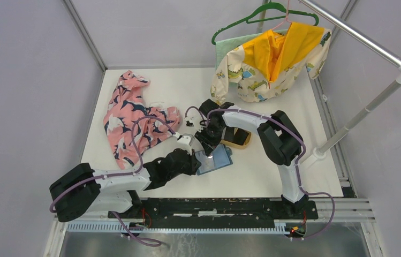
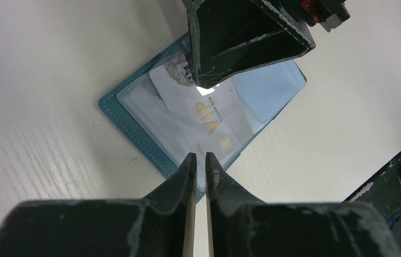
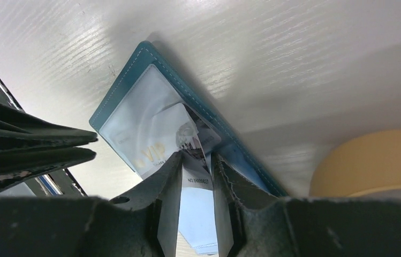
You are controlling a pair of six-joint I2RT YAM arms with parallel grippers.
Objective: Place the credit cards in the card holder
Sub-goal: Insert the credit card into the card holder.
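The teal card holder (image 1: 220,159) lies open and flat on the white table, its clear pockets facing up (image 2: 128,126) (image 3: 120,85). A pale credit card (image 2: 209,115) with gold "VIP" lettering lies slanted across the pockets, partly under the clear plastic (image 3: 158,144). My right gripper (image 3: 195,156) comes down from the far side (image 1: 207,145), and the card's printed end sits between its fingers (image 2: 241,37). My left gripper (image 2: 201,156) is at the holder's left edge, its fingertips almost together with nothing between them. Dark cards show in the tan tray.
A tan oval tray (image 1: 239,140) (image 3: 375,160) sits just right of the holder, behind the right arm. A pink patterned garment (image 1: 131,120) lies at the left. A dinosaur-print garment (image 1: 273,59) hangs from the rail (image 1: 358,37). The black base rail (image 1: 214,206) runs along the near edge.
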